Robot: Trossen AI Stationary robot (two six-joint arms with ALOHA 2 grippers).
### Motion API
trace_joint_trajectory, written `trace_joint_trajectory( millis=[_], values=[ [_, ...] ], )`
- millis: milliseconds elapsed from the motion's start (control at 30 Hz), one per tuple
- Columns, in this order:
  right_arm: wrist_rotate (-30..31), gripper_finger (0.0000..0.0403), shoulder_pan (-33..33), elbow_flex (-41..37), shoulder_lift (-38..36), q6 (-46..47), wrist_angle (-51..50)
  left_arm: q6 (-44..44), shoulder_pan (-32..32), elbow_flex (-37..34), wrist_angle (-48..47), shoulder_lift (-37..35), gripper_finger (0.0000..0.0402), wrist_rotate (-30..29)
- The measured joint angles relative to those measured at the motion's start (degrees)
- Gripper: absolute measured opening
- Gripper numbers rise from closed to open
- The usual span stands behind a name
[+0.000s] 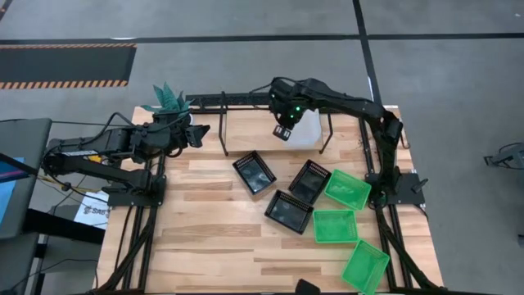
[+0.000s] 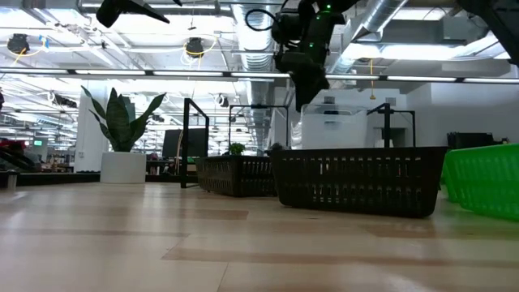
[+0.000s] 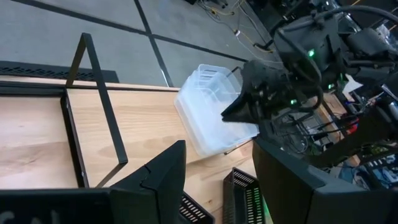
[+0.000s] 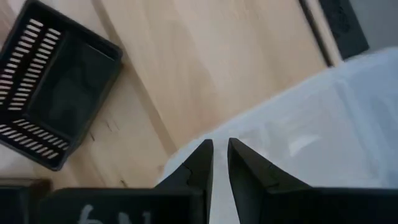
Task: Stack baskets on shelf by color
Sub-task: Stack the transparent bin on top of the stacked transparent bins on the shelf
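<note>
A stack of clear baskets [image 1: 309, 131] [image 3: 208, 118] rests by its bottom on the shelf's light board [image 3: 143, 124]. My right gripper [image 1: 284, 131] [image 4: 221, 146] grips the stack's near-left rim, pointing steeply down. Its fingers stand a narrow gap apart with the rim between them. Three black baskets [image 1: 255, 173] [image 1: 309, 180] [image 1: 288, 211] and three green baskets [image 1: 347, 188] [image 1: 335, 225] [image 1: 365, 266] sit flat on the table. My left gripper [image 1: 199, 131] [image 3: 217, 155] waits open to the left of the shelf.
The shelf's black hoop frame [image 3: 99, 106] stands at the table's far edge. A plant in a white pot [image 1: 168, 102] [image 2: 123, 166] stands at the far left corner. The table's near left shows bare planks [image 1: 196, 238].
</note>
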Motion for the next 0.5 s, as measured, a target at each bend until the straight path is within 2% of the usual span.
trace_joint_trajectory(
  millis=[133,267,500],
  values=[
    [0.03,0.0071,-1.52,1.63,0.00,-1.25,1.46,-0.41,-0.02,0.00,0.02,0.00,0.0173,0.00],
    [0.02,0.0071,-2.36,2.44,-0.09,-3.43,8.18,-0.41,-0.02,0.00,0.02,0.00,0.0173,0.00],
    [-1.04,0.0071,-2.57,2.35,4.21,-8.27,13.17,0.41,-0.02,0.00,-0.02,0.15,0.0173,-0.45]
  ],
)
